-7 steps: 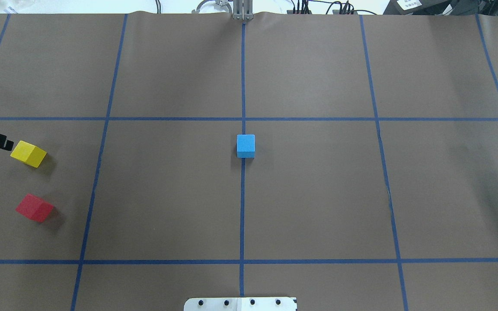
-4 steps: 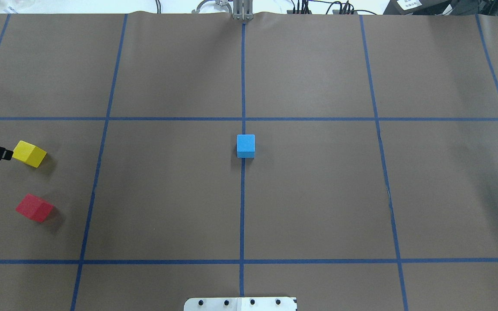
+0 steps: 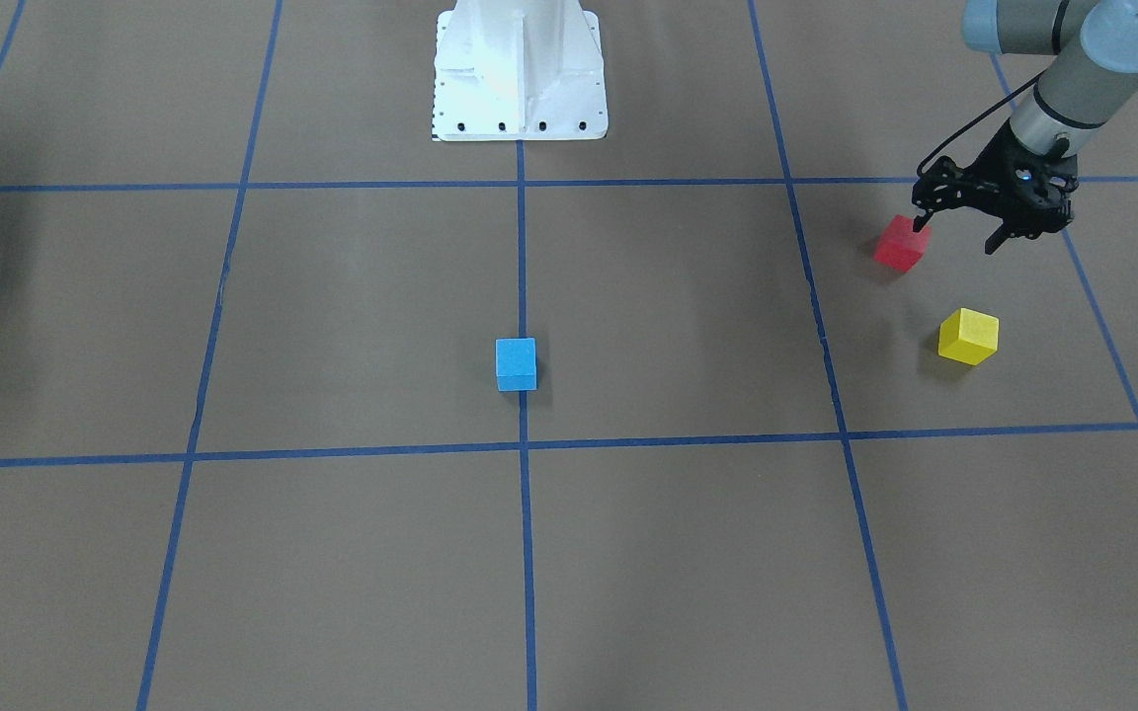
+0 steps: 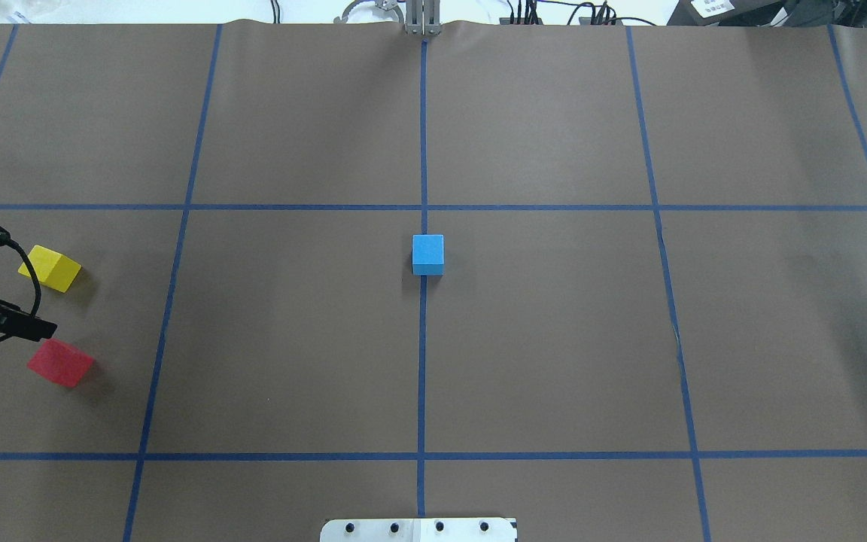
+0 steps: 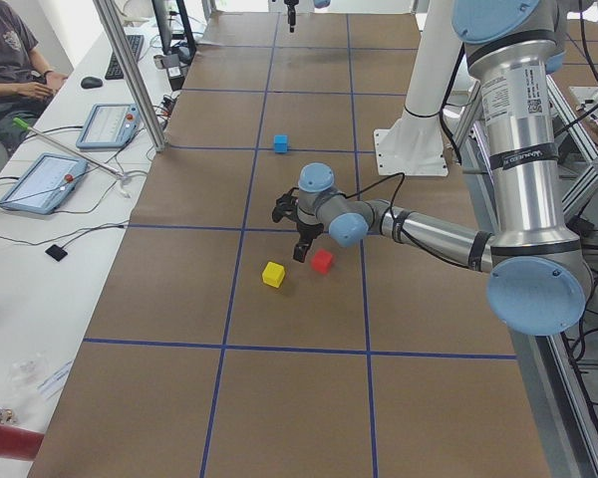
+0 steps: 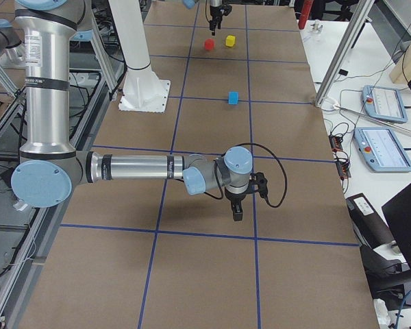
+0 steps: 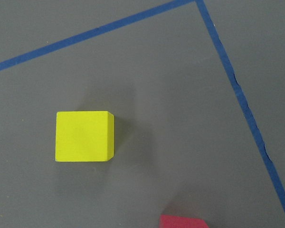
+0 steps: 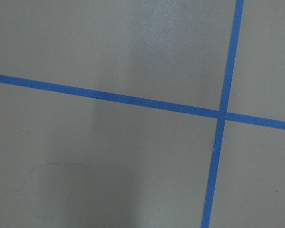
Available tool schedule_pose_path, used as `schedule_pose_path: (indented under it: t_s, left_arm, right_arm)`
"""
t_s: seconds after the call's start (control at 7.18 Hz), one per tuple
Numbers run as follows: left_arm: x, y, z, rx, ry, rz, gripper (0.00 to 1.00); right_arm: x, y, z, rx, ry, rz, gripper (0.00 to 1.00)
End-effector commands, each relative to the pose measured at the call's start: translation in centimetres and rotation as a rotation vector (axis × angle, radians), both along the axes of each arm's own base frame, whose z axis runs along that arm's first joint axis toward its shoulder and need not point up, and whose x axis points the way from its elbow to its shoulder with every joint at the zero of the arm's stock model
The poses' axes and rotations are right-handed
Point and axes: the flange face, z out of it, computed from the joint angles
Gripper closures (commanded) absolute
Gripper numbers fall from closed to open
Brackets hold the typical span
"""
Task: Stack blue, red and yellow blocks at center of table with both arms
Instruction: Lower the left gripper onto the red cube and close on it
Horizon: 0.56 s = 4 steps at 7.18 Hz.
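A blue block (image 4: 427, 254) sits on the centre tape line, also in the front view (image 3: 516, 363). A yellow block (image 4: 50, 268) and a red block (image 4: 61, 363) lie apart at the table's far left. My left gripper (image 3: 957, 234) is open and empty and hovers beside the red block (image 3: 901, 244), with one finger (image 4: 36, 327) just over the block's far edge. The left wrist view shows the yellow block (image 7: 84, 136) whole and only a corner of the red block (image 7: 183, 222). My right gripper (image 6: 236, 209) hangs over bare table at the far right; I cannot tell how its jaws stand.
The white robot base plate (image 4: 418, 529) is at the table's near edge. Blue tape lines (image 8: 222, 114) grid the brown table cover. A side bench with tablets (image 5: 40, 179) and a seated operator (image 5: 10, 50) runs along the far edge.
My left gripper has moved from beside the yellow block back toward the robot, to the red block. The right gripper has slid a little further out of the overhead view. The blocks have not moved.
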Motion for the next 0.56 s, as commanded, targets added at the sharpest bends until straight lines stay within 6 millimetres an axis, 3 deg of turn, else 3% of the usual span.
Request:
schedule_pose_path:
  t_s: [0.0,0.42]
  left_arm:
    - [2.5,1.7,0.5,-0.009,-0.007,0.063,0.0]
    - [3.6,2.2,1.7,-0.024,-0.026,0.089,0.0]
  right_arm:
    - [0.0,0.1,0.2,-0.005,0.001,0.001,0.0]
    - [0.0,0.1,0.5,-0.01,0.002,0.0,0.0]
